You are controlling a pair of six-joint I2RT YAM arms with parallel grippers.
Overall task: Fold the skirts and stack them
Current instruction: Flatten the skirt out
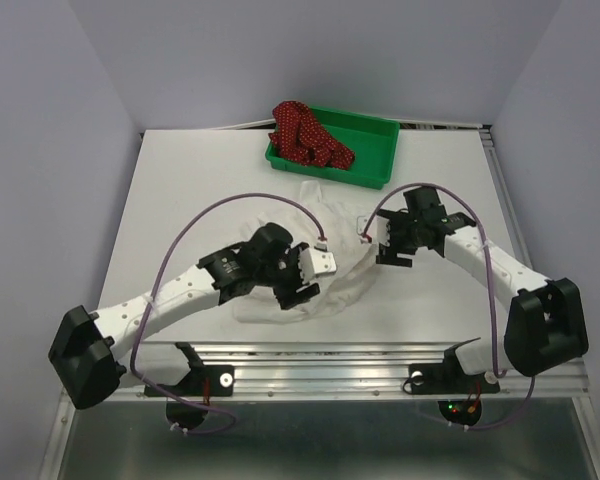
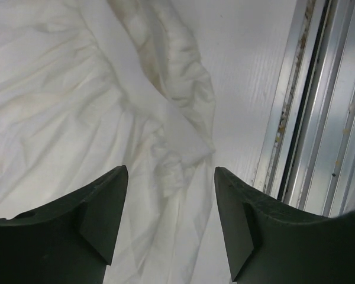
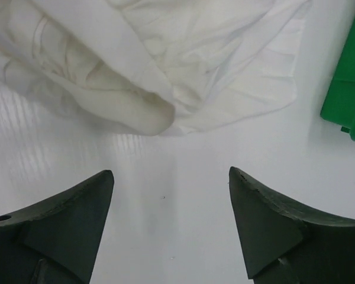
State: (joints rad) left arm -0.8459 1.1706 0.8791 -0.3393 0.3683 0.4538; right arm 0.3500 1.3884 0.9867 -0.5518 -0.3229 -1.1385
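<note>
The white skirt point(image 1: 346, 268) lies crumpled on the table between the two arms. My left gripper point(image 1: 318, 279) is open and empty, well above the skirt, with the cloth well below the fingertips. My right gripper point(image 1: 377, 243) is open and empty at the skirt's right side. Its fingers hover over bare table, with a folded edge of the skirt point(image 3: 142, 106) just ahead. The dark red dotted skirt point(image 1: 306, 136) lies bunched in the green tray point(image 1: 372, 150) at the back.
The metal rail point(image 2: 319, 118) along the table's near edge runs on the near side of the left gripper. A corner of the green tray point(image 3: 350, 89) shows at the right of the right wrist view. Walls enclose the table on three sides.
</note>
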